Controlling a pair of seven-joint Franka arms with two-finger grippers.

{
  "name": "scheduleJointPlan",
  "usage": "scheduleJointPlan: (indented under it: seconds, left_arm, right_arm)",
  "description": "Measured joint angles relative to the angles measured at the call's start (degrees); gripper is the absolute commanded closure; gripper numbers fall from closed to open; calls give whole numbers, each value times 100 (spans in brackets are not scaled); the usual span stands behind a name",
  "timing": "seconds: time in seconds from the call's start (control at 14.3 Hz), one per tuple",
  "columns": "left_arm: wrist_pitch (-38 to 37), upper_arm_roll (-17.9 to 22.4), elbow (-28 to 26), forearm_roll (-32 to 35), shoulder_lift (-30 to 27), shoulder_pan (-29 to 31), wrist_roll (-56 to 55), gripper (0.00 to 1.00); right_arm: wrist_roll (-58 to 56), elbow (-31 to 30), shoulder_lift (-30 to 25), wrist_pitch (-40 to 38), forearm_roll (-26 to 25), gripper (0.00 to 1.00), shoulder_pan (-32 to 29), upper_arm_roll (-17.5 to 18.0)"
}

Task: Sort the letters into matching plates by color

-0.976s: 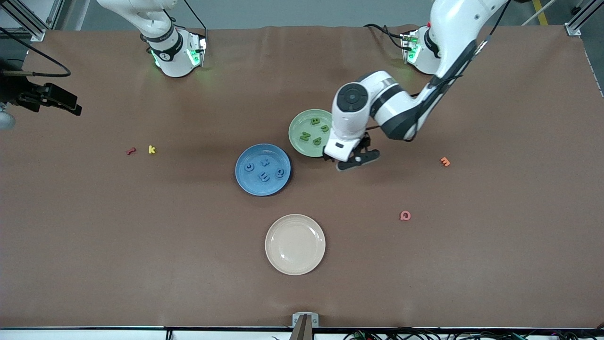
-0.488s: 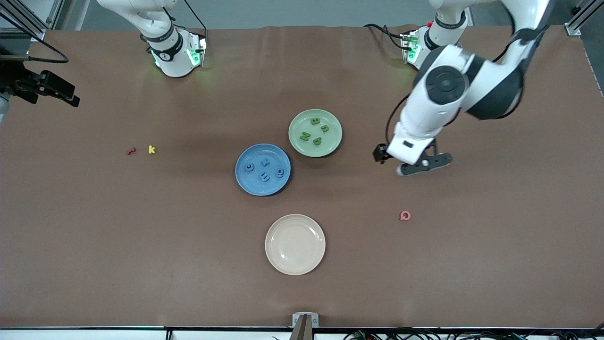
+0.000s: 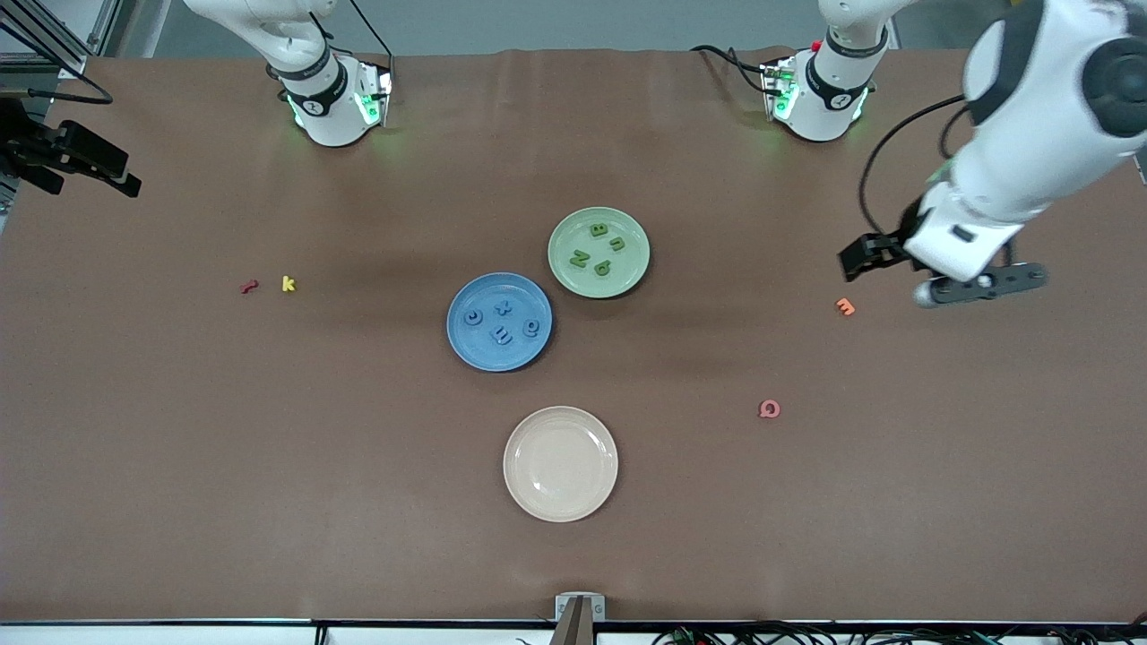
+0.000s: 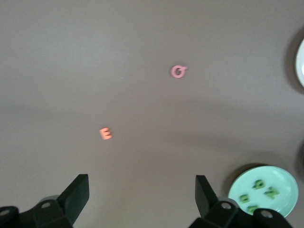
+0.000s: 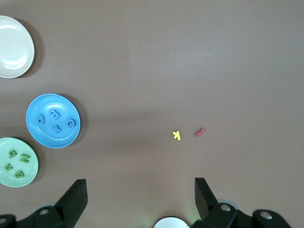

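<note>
My left wrist view shows the left pincer point(image 4: 140, 199) wide and empty, the right pincer point(image 5: 140, 202) likewise; front shows both.

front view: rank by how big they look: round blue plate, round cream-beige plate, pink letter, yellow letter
1. Round cream-beige plate, slightly the largest, though it lies nearer the camera.
2. Round blue plate, close to it.
3. Pink letter.
4. Yellow letter, only slightly smaller.
</note>
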Motion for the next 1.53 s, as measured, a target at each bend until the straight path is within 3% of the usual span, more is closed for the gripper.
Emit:
scheduleJointPlan:
  seconds: [0.42,0.77,0.91,1.12,1.53]
  left_arm:
    - [-481,32,644,-20,3,1385,1601,1]
    - [-375,525,713,-293,6,1282,2036,1]
    - [-368,1191,717,-309,7,587,2059,1]
    - [-360,2777,723,-314,7,-1088,2058,1]
    - [-364,4660,879,-314,-16,-2971,2057,1]
  right_arm:
    - [-106,-1,-4,9,-50,0,1,7]
    - [-111,-18,-4,1,-52,0,1,7]
    - [-119,-19,-8,1,-55,0,1,6]
    - [-129,-27,-13,1,-84,0,1,6]
    - [-137,-123,-57,3,-125,0,1,6]
